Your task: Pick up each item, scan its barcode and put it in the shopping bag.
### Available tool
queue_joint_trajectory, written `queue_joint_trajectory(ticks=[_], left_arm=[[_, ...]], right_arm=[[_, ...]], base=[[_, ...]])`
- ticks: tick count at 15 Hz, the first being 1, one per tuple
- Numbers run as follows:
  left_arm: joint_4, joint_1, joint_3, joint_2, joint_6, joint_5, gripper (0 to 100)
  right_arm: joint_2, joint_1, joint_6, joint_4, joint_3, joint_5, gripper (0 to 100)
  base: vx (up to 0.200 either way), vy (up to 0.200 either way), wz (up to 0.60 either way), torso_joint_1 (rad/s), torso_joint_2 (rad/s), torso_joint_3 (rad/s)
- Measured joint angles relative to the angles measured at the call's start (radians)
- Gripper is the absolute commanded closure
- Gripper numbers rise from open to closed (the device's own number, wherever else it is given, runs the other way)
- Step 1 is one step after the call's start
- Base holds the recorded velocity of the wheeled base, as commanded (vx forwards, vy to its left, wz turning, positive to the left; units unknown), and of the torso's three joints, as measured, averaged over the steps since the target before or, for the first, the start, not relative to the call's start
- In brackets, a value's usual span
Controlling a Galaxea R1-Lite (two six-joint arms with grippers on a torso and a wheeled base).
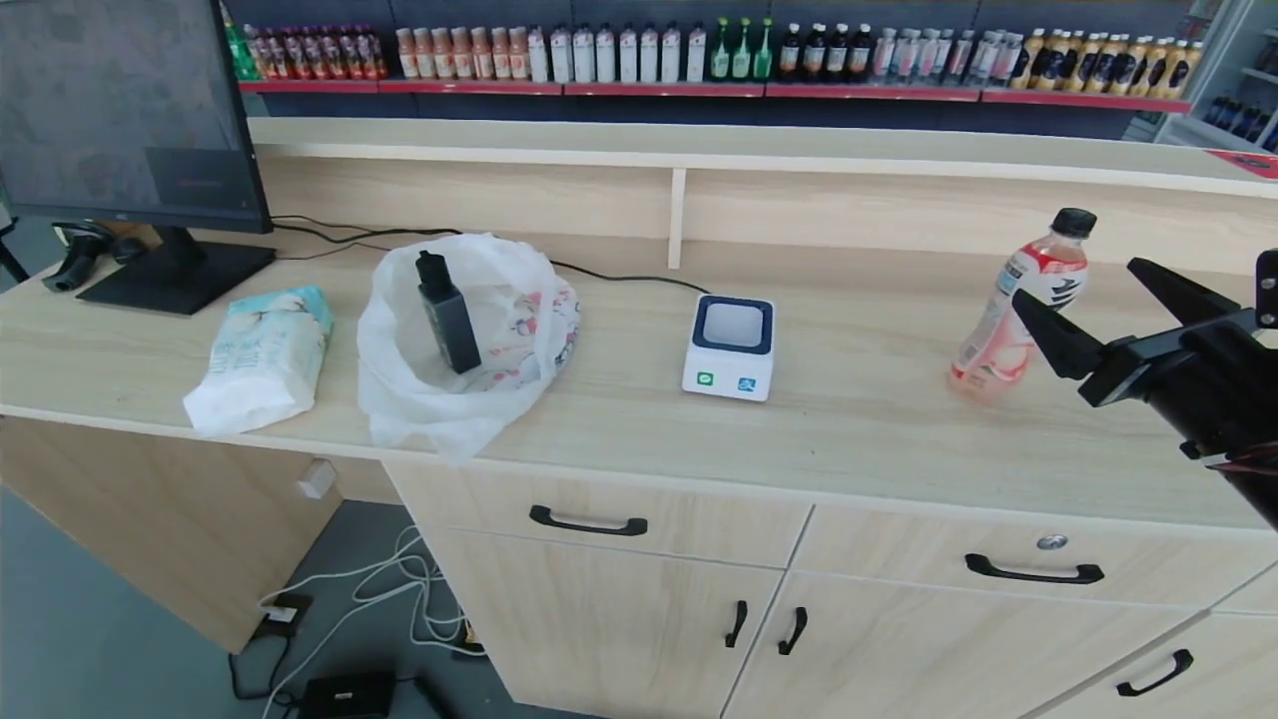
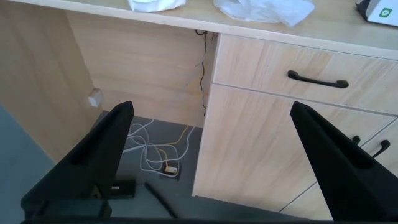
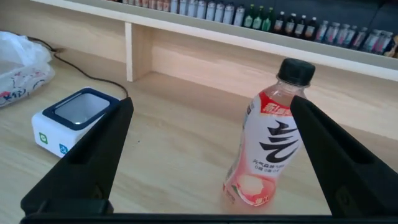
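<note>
A pink drink bottle [image 1: 1018,308] with a black cap stands upright on the right part of the counter [image 1: 859,419]. My right gripper [image 1: 1088,310] is open just right of it, not touching; in the right wrist view the bottle [image 3: 267,155] stands ahead between the spread fingers [image 3: 87,162]. The white barcode scanner [image 1: 731,348] sits mid-counter, also seen as scanner [image 3: 71,121]. The white shopping bag [image 1: 459,340] lies open to its left with a dark bottle [image 1: 447,315] inside. A tissue pack [image 1: 265,355] lies further left. My left gripper [image 2: 211,162] is open, low before the cabinet.
A monitor [image 1: 120,110] on its stand occupies the counter's far left, cables running behind the bag. A raised back ledge [image 1: 699,150] bounds the counter. Drawers and doors with black handles [image 1: 587,523] are below; cables [image 2: 155,155] lie on the floor.
</note>
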Motion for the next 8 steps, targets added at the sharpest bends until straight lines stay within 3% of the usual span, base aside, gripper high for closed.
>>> queue_joint_trajectory(ticks=[2, 4, 8], left_arm=[[0.001, -0.001, 0.0, 0.0, 0.0, 0.0, 0], [0.001, 0.0, 0.0, 0.0, 0.002, 0.0, 0], [0.001, 0.0, 0.0, 0.0, 0.003, 0.0, 0]], right_arm=[[0.0, 0.001, -0.001, 0.0, 0.017, 0.0, 0], [0.001, 0.0, -0.002, 0.0, 0.023, 0.0, 0], [0.003, -0.005, -0.006, 0.001, 0.055, -0.001, 0]], base=[[0.0, -0.2, 0.0, 0.005, 0.0, 0.002], [0.2, -0.2, 0.0, 0.005, 0.0, 0.002], [0.0, 0.0, 0.0, 0.0, 0.0, 0.0]])
